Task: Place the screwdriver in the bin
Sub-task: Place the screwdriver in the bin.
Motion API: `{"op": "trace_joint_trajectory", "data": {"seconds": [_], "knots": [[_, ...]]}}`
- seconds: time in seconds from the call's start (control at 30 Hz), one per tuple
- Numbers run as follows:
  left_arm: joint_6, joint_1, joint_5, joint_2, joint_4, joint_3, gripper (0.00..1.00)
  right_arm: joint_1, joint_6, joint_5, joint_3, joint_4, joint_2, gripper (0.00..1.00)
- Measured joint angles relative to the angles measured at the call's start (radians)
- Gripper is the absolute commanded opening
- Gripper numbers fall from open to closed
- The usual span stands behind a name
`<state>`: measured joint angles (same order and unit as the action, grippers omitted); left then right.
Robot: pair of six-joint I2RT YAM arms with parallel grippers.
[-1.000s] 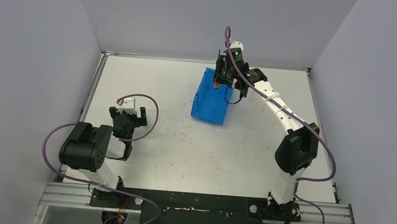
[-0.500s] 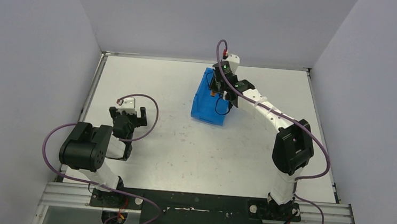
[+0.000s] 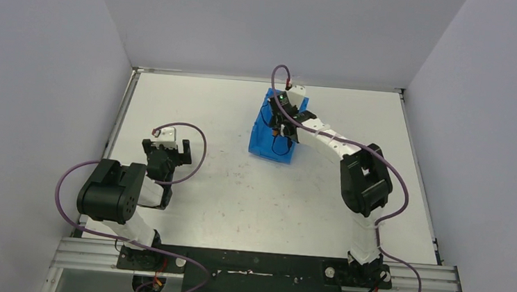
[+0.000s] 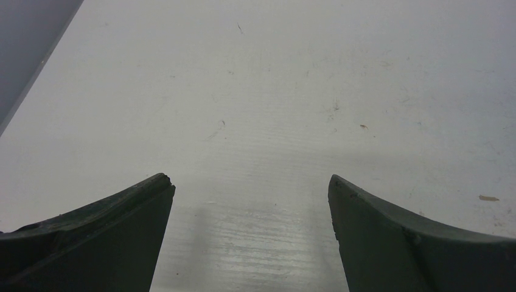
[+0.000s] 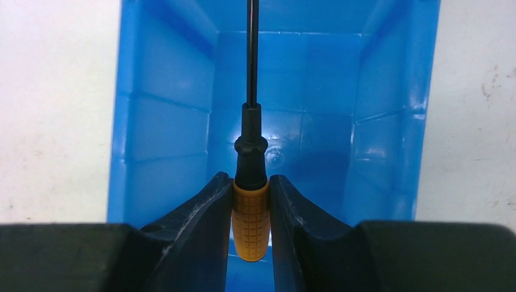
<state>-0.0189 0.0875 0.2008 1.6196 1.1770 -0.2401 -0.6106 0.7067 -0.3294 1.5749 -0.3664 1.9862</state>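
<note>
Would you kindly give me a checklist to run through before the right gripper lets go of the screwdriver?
1. Grip: the right gripper is shut on the orange handle of the screwdriver: ok.
2. Position: the screwdriver hangs over the inside of the bin, its shaft pointing in between the walls: ok.
3. Bin contents: the part of the floor that shows is bare blue: ok.
4. Bin pose: it stands upright on the table: ok.
5. Left gripper: open over bare table, well apart from the bin: ok.
6. Gap between the shaft tip and the bin floor: the tip runs out of the wrist view: cannot tell.
</note>
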Motion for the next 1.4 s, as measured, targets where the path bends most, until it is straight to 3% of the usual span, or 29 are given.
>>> {"op": "trace_joint_trajectory", "data": {"seconds": [0.17, 0.53, 0.97, 1.03, 1.07, 1.1, 1.13, 1.4], "knots": [[0.000, 0.000, 0.000, 0.000, 0.000, 0.000, 0.97, 0.000, 0.013, -0.008, 0.002, 0.006, 0.063, 0.13], [0.000, 0.000, 0.000, 0.000, 0.000, 0.000, 0.97, 0.001, 0.025, -0.023, 0.027, -0.018, 0.172, 0.37], [0.000, 0.000, 0.000, 0.000, 0.000, 0.000, 0.97, 0.001, -0.005, -0.058, 0.098, -0.051, 0.142, 0.48], [0.000, 0.000, 0.000, 0.000, 0.000, 0.000, 0.97, 0.001, -0.020, -0.066, 0.098, -0.061, 0.108, 0.56], [0.000, 0.000, 0.000, 0.000, 0.000, 0.000, 0.97, 0.001, -0.029, -0.069, 0.098, -0.064, 0.082, 0.66], [0.000, 0.000, 0.000, 0.000, 0.000, 0.000, 0.97, 0.001, -0.038, -0.075, 0.098, -0.065, 0.056, 0.88], [0.000, 0.000, 0.000, 0.000, 0.000, 0.000, 0.97, 0.001, -0.043, -0.076, 0.098, -0.065, 0.032, 0.98], [0.000, 0.000, 0.000, 0.000, 0.000, 0.000, 0.97, 0.001, -0.111, -0.085, 0.097, -0.040, -0.165, 1.00]]}}
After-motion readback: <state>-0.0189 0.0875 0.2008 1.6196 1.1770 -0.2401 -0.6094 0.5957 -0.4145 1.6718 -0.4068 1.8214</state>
